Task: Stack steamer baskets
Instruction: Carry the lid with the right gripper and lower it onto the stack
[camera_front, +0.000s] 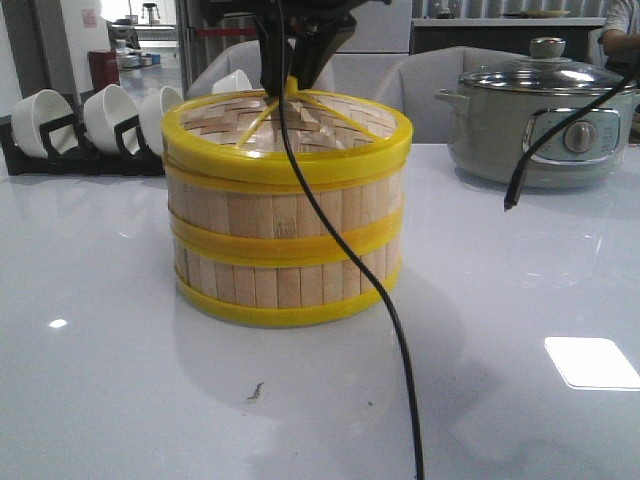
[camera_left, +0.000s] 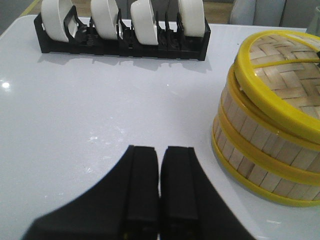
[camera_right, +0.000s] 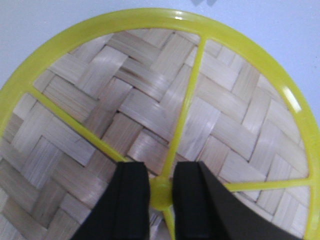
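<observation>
Looks like a kitchen/dining demo setup inside an office or showroom, not a home. Glossy white table (camera_front: 120, 300) w/ black dish rack (camera_left: 120, 42) holding white bowls (camera_front: 40, 120), grey-green electric pot (camera_front: 540, 125) w/ glass lid, bamboo steamer baskets (camera_front: 287, 235). Grey upholstered chairs (camera_front: 420, 90) behind table. Bkgd: counter w/ dark cabinets (camera_front: 500, 35), open floor area, red bin-like obj (camera_front: 103, 68), person's arm at far edge (camera_front: 622, 25).

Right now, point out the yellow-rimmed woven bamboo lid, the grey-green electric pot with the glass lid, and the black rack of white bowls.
yellow-rimmed woven bamboo lid (camera_right: 150, 105): right wrist view, on the woven panel.
grey-green electric pot (camera_front: 500, 140): front view, on its side wall.
black rack (camera_left: 120, 47): left wrist view, on its front bar.
</observation>
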